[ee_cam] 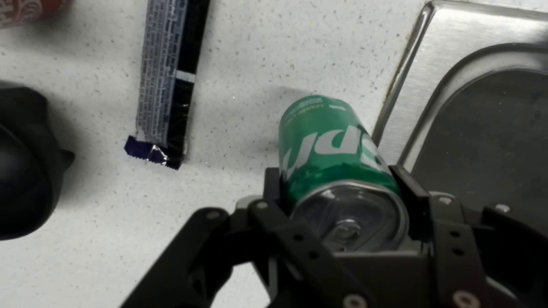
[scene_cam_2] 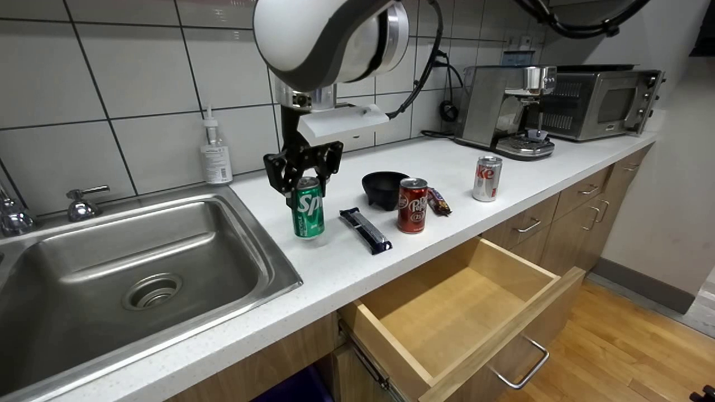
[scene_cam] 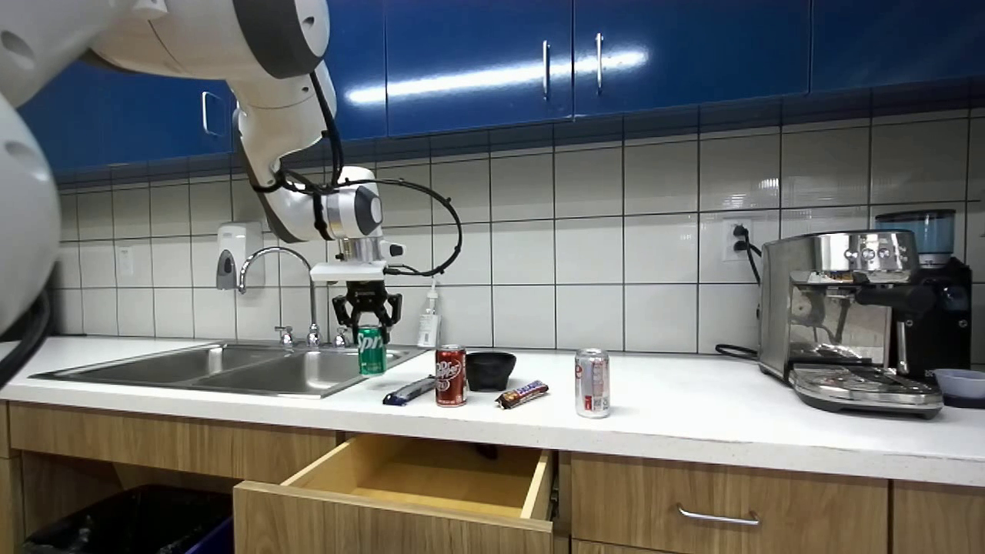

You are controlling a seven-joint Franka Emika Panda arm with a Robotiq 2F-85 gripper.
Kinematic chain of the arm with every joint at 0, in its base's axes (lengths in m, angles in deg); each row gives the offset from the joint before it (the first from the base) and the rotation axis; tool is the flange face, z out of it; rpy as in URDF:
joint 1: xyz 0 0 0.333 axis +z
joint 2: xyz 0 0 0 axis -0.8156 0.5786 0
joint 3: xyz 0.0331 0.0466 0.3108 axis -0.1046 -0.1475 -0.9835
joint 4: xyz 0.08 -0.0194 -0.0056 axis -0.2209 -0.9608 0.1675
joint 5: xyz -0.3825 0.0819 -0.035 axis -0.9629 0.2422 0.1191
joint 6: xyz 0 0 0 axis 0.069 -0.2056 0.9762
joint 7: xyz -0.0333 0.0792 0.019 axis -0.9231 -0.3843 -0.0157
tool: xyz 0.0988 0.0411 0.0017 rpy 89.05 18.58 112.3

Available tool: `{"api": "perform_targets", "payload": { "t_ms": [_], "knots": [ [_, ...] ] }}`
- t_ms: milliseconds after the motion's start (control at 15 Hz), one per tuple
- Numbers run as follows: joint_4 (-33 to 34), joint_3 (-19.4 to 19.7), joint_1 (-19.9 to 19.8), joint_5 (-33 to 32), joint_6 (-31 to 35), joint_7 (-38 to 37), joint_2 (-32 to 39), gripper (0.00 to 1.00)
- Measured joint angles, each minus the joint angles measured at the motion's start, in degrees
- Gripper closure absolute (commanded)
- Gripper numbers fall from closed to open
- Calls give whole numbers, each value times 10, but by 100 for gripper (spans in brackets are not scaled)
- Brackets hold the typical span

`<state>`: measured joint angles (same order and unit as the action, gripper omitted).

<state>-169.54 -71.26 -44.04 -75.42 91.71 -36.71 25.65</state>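
Note:
My gripper (scene_cam_2: 306,194) is shut on a green Sprite can (scene_cam_2: 309,216), its fingers on opposite sides near the top rim. The can (ee_cam: 329,141) is upright beside the sink's corner; whether its base touches the counter I cannot tell. A dark-wrapped bar (ee_cam: 167,72) lies close by, with a black bowl (ee_cam: 25,171) farther over in the wrist view. In both exterior views a red Dr Pepper can (scene_cam_2: 412,207), a small brown-wrapped bar (scene_cam: 522,394) and a silver Coke can (scene_cam: 592,383) stand or lie along the counter.
The steel sink (scene_cam_2: 276,273) borders the held can. Below the counter edge a wooden drawer (scene_cam_2: 447,301) is pulled out. A soap bottle (scene_cam_2: 216,153) and a faucet (scene_cam: 312,300) stand behind; a coffee machine (scene_cam: 846,308) and an oven (scene_cam_2: 597,103) sit farther along.

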Motion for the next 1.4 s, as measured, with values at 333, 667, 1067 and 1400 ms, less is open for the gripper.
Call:
{"api": "perform_targets", "payload": {
  "t_ms": [333,667,1067,1400],
  "knots": [
    [-35,0,0,0,0,0,-39,62],
    [-88,0,-1,0,0,3,-85,62],
    [-168,0,-9,0,4,26,-140,62],
    [-236,0,-23,0,26,53,-179,62]
  ]
}}
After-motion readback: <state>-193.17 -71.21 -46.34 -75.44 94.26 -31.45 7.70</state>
